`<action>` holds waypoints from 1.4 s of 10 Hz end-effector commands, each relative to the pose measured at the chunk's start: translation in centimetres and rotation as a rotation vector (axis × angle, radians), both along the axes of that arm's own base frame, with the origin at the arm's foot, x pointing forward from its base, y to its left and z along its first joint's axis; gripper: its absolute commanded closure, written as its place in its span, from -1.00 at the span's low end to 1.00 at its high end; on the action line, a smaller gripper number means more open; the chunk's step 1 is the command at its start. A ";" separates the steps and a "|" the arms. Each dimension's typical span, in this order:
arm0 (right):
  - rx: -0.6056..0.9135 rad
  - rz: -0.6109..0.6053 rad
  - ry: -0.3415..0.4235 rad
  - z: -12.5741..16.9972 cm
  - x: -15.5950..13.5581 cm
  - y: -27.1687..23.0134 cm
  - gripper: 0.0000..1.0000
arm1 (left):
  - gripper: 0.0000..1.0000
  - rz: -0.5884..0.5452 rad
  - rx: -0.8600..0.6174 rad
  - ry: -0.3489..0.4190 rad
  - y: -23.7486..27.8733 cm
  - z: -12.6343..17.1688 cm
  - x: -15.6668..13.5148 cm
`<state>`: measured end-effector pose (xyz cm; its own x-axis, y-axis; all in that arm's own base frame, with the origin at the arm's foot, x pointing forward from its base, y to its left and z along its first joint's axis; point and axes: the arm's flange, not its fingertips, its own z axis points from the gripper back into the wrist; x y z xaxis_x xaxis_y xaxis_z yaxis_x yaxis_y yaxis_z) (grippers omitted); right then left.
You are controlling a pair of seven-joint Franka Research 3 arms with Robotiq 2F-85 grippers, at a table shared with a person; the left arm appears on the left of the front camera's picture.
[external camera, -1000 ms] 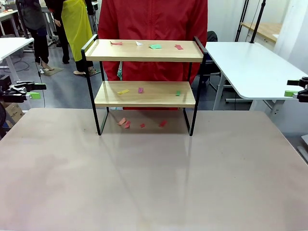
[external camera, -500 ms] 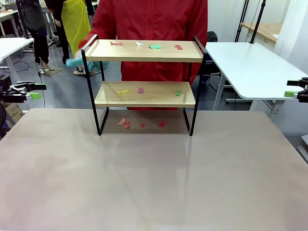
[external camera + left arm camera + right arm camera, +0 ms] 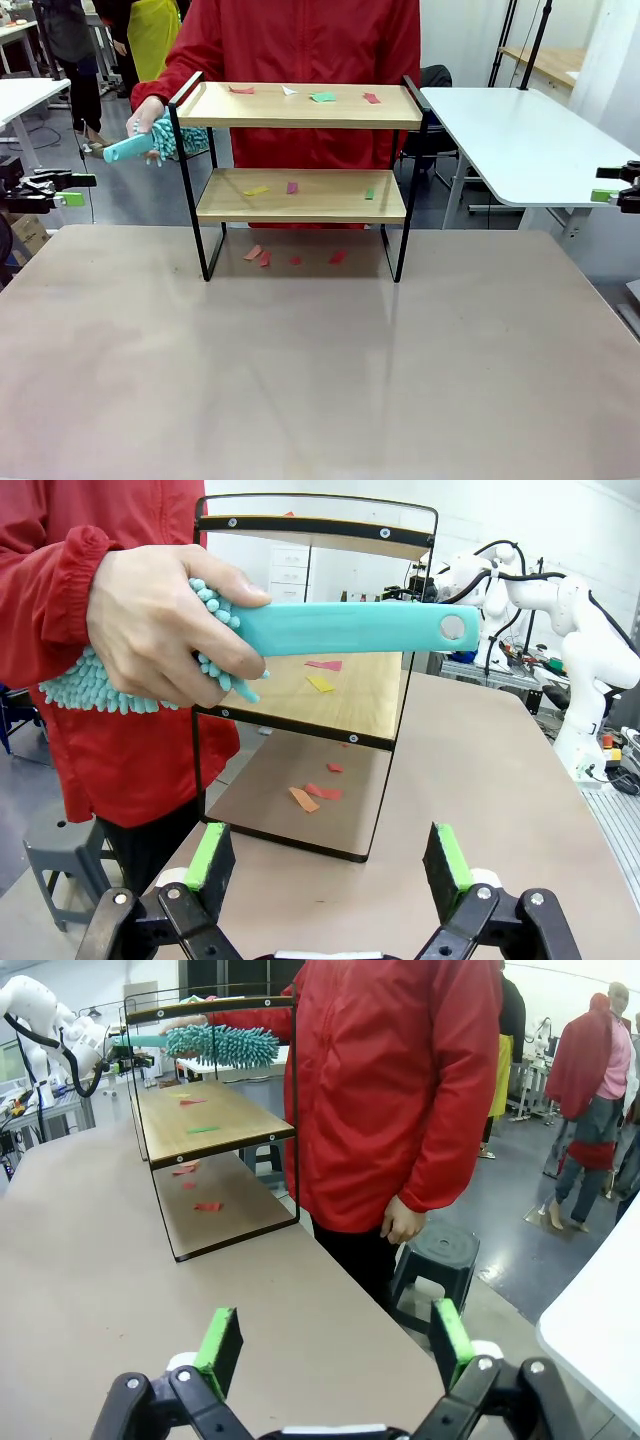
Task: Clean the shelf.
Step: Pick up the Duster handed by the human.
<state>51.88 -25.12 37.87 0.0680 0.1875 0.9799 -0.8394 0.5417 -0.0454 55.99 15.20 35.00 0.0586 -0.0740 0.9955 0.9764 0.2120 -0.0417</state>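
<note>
shelf (image 3: 300, 195) looks light and tippy on thin legs; stiff duster handle (image 3: 345, 628) offers its free end to grasp; left gripper (image 3: 328, 838) and right gripper (image 3: 335, 1315) both stand apart, empty.

My desk (image 3: 320, 380) carries the shelf (image 3: 403, 215), which stands upright on its black frame at the far side, across from me. On its top board (image 3: 300, 117) lie a red scrap (image 3: 241, 90), a white scrap (image 3: 288, 90), a green scrap (image 3: 322, 97) and a second red scrap (image 3: 371, 98). Its lower board (image 3: 320, 205) holds a yellow scrap (image 3: 257, 190), a purple scrap (image 3: 292, 187) and a small green scrap (image 3: 369, 193). Four reddish scraps (image 3: 338, 257) lie on the desk itself, between the shelf's feet.
</note>
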 end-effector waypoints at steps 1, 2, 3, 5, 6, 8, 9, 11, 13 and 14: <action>-0.004 -0.014 0.010 0.8 0.1 0.4 -1.00 | -1.00 -0.006 0.003 0.000 -0.2 0.0 0.0; -0.004 -0.014 0.010 0.8 0.1 0.4 -1.00 | -1.00 -0.006 0.003 0.000 -0.2 0.0 0.0; -0.004 -0.014 0.010 0.8 0.1 0.4 -1.00 | -1.00 -0.006 0.003 0.000 -0.2 0.0 0.0; -0.004 -0.014 0.010 0.8 0.1 0.4 -1.00 | -1.00 -0.006 0.003 0.000 -0.2 0.0 0.0; -0.004 -0.014 0.010 0.8 0.1 0.4 -1.00 | -1.00 -0.006 0.003 0.000 -0.2 0.0 0.0; -0.004 -0.014 0.010 0.8 0.1 0.4 -1.00 | -1.00 -0.006 0.003 0.000 -0.2 0.0 0.0; -0.004 -0.014 0.010 0.8 0.1 0.4 -1.00 | -1.00 0.000 0.000 0.000 0.0 0.0 0.0; -0.004 -0.014 0.010 0.8 0.1 0.4 -1.00 | -1.00 0.058 0.067 0.020 -0.6 4.2 -1.4; -0.004 -0.014 0.010 0.8 0.1 0.4 -1.00 | -1.00 0.144 0.178 0.077 -2.5 9.8 -2.9; -0.004 -0.014 0.010 0.8 0.1 0.4 -1.00 | -1.00 0.181 0.234 0.125 -4.3 12.4 -3.8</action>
